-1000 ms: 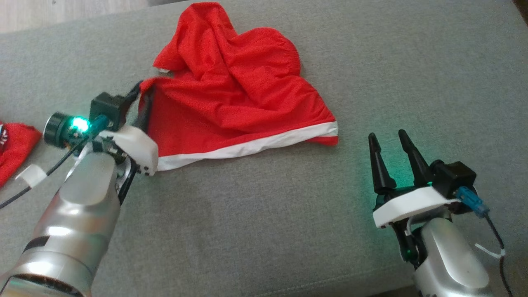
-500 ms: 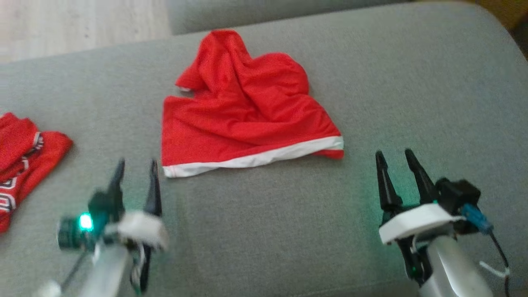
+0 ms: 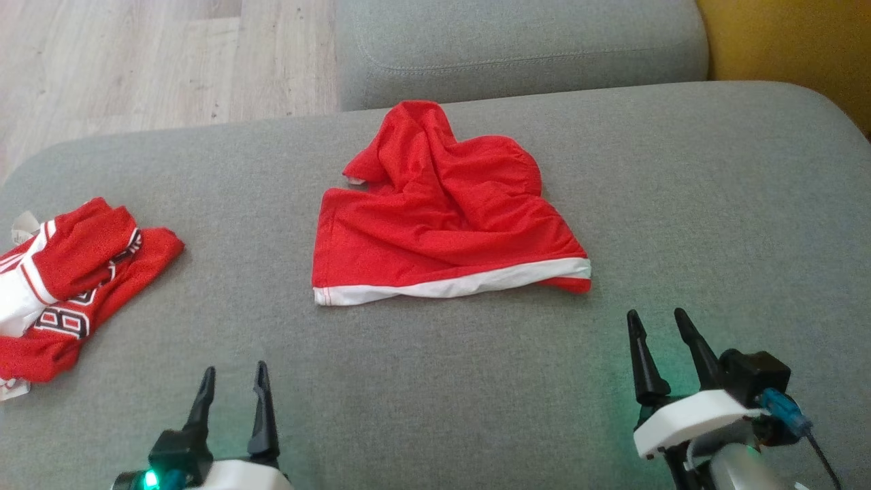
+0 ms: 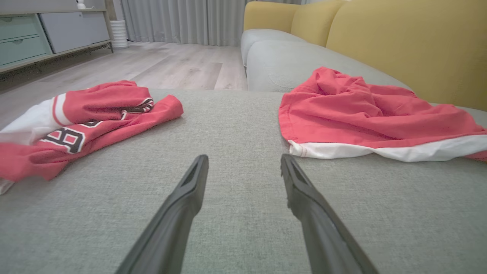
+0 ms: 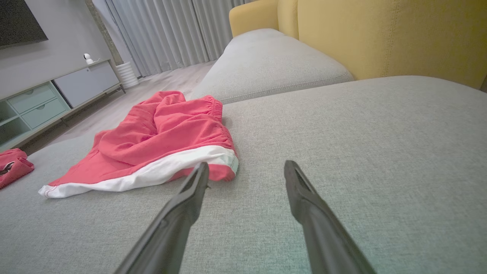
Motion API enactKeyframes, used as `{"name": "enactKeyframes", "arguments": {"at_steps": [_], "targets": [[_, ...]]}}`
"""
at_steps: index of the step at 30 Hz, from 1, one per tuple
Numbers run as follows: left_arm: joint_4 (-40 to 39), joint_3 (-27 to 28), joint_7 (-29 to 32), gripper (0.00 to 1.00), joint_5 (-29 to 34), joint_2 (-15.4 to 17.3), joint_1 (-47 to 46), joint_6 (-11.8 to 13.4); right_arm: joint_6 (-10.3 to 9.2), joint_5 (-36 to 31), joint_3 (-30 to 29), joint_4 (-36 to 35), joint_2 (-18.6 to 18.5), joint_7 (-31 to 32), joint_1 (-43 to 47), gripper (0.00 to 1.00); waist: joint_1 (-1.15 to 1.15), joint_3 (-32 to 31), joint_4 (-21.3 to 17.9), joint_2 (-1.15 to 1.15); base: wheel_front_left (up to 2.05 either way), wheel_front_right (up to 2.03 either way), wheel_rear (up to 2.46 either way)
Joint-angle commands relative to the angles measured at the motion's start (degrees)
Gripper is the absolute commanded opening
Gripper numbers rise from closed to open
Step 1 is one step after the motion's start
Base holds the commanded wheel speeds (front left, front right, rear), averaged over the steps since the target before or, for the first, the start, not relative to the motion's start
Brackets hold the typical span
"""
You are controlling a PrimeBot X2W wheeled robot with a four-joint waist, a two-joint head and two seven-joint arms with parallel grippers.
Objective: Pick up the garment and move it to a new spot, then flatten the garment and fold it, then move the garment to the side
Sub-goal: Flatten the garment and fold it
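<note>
Grey sofa seat (image 3: 476,381), wooden floor (image 3: 156,61), rumpled red garment (image 3: 442,218) lying free

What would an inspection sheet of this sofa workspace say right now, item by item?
Surface: grey sofa seat cushion, bare fabric in front of both grippers.
Job's things: red shorts with a white band, lying rumpled mid-cushion, neither flattened nor folded.
Clutter: red-and-white jersey with black lettering, bunched at the cushion's left edge, apart from the shorts.
Grippers: left gripper open, holding nothing; right gripper open, holding nothing; both short of the shorts.
Cables: black cable with a blue plug at the right wrist.
Surroundings: wooden floor, yellow backrest, grey curtains, sideboard.
</note>
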Motion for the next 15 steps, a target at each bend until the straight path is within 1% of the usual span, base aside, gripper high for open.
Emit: {"name": "enactKeyframes", "arguments": {"at_steps": [1, 7, 9, 15], "targets": [[-1.8, 2.3, -0.5, 1.00, 0.9, -0.3, -1.9, -0.7, -0.03, -0.6, 1.2, -1.4, 0.0, -0.4, -1.3, 1.00, 0.02, 0.0, 0.1, 0.00, 0.00, 0.00, 0.00], [-1.4, 3.3, -0.5, 1.00, 2.1, -0.8, -3.2, -2.1, -0.03, -0.7, 1.7, -1.6, 0.0, -0.4, -2.1, 1.00, 0.02, 1.3, -0.4, 0.00, 0.00, 0.00, 0.00], [-0.9, 3.3, -0.5, 1.00, 2.1, -0.9, -4.8, -3.0, -0.03, -0.7, 2.2, -2.2, 0.0, -0.4, -2.8, 1.00, 0.02, 2.9, -0.7, 0.00, 0.00, 0.00, 0.00], [2.4, 1.1, -0.5, 1.00, -1.2, -1.0, -10.1, -5.0, -0.03, -0.8, 3.2, -2.3, 0.0, -0.4, -4.5, 1.00, 0.02, 5.8, -1.3, 0.00, 0.00, 0.00, 0.00]]}}
